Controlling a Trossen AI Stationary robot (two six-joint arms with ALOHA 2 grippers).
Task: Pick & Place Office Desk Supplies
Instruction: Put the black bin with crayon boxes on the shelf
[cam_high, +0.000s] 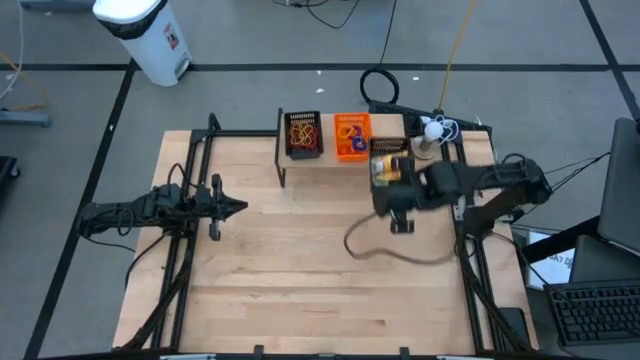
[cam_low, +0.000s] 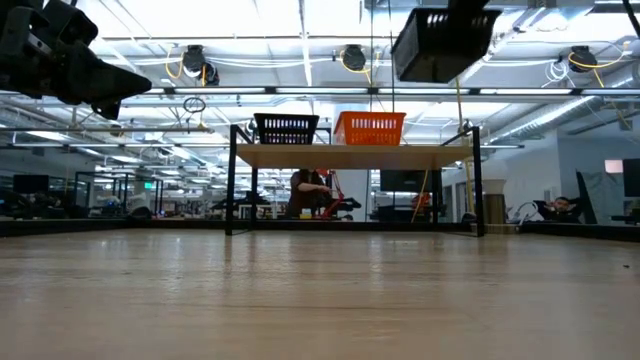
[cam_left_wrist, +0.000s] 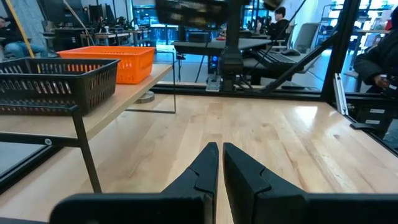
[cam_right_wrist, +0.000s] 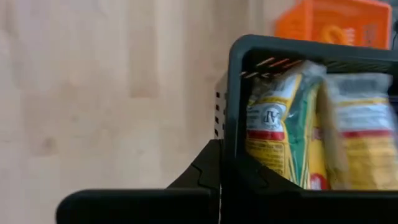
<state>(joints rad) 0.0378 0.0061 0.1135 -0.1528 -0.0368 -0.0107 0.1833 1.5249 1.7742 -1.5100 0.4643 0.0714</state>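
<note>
We see the right end effector (cam_right_wrist: 219, 163) clenched on the wall of a black mesh bin (cam_right_wrist: 239, 106) holding yellow-and-white packets (cam_right_wrist: 273, 134), seemingly lifted above the bench (cam_high: 300, 260). The left end effector (cam_left_wrist: 219, 163) hovers clenched and empty over the bench's left side.

Robotics lab, open-plan: ceiling strip lights (cam_low: 300, 40), rows of benches, monitors (cam_left_wrist: 56, 9), seated people (cam_left_wrist: 280, 22), wooden table (cam_high: 300, 260) on grey floor.

Open tabletop (cam_high: 300, 270) near and centre; far edge blocked by raised shelf (cam_high: 340, 162), arm's cable (cam_high: 385, 252) hanging right.
</note>
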